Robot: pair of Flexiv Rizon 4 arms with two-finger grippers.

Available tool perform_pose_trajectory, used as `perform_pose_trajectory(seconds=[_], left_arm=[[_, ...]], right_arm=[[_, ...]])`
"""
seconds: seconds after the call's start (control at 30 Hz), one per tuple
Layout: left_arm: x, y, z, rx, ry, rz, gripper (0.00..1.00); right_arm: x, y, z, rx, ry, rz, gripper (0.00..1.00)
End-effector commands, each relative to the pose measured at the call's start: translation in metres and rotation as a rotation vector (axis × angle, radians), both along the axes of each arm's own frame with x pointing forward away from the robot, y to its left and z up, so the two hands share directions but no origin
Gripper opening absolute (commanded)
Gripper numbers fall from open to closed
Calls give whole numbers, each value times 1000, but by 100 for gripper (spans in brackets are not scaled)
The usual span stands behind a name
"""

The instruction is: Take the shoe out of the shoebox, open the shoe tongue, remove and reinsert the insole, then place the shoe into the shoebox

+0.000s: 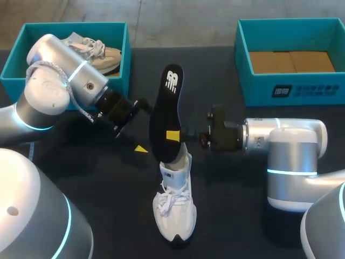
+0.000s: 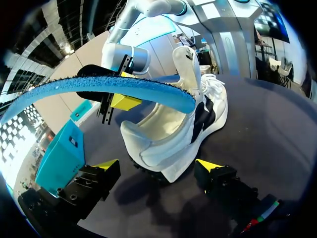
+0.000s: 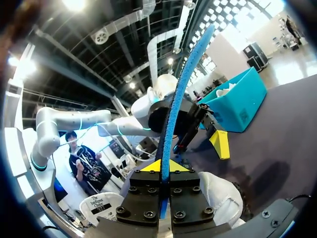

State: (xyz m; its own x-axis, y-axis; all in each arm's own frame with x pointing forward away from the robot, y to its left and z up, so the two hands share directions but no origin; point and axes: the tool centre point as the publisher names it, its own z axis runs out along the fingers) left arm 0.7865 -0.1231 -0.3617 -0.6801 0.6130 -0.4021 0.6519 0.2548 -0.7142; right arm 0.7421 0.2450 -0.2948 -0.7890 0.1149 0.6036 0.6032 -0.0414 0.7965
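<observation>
Our right pincer (image 1: 172,136) is pinching the insole (image 1: 164,108) mid-length, lower end just above the white sneaker (image 1: 175,210) on the table (image 1: 232,216). The left pincer (image 2: 157,168) is spread wide by the heel, gripping nothing. So we reckon pushing down could buckle the insole or tip the unbraced shoe.

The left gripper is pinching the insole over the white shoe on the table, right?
Not quite. It is the right gripper that pinches the insole over the white shoe on the table. The right wrist view shows its fingers shut on it. The left gripper is open and holds nothing.
</observation>
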Motion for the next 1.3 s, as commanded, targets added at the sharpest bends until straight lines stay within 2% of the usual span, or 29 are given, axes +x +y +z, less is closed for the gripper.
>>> perform_pose_trajectory(seconds=[0.03,0.7,1.0,1.3], left_arm=[[0,0,-1,0,0,-1,100],[0,0,-1,0,0,-1,100],[0,0,-1,0,0,-1,100],[0,0,-1,0,0,-1,100]], right_arm=[[-5,1,-1,-4,1,-8,0],[-17,2,-11,-2,22,-12,0],[-16,1,-8,-5,16,-11,0],[-6,2,6,-23,-18,-4,0]])
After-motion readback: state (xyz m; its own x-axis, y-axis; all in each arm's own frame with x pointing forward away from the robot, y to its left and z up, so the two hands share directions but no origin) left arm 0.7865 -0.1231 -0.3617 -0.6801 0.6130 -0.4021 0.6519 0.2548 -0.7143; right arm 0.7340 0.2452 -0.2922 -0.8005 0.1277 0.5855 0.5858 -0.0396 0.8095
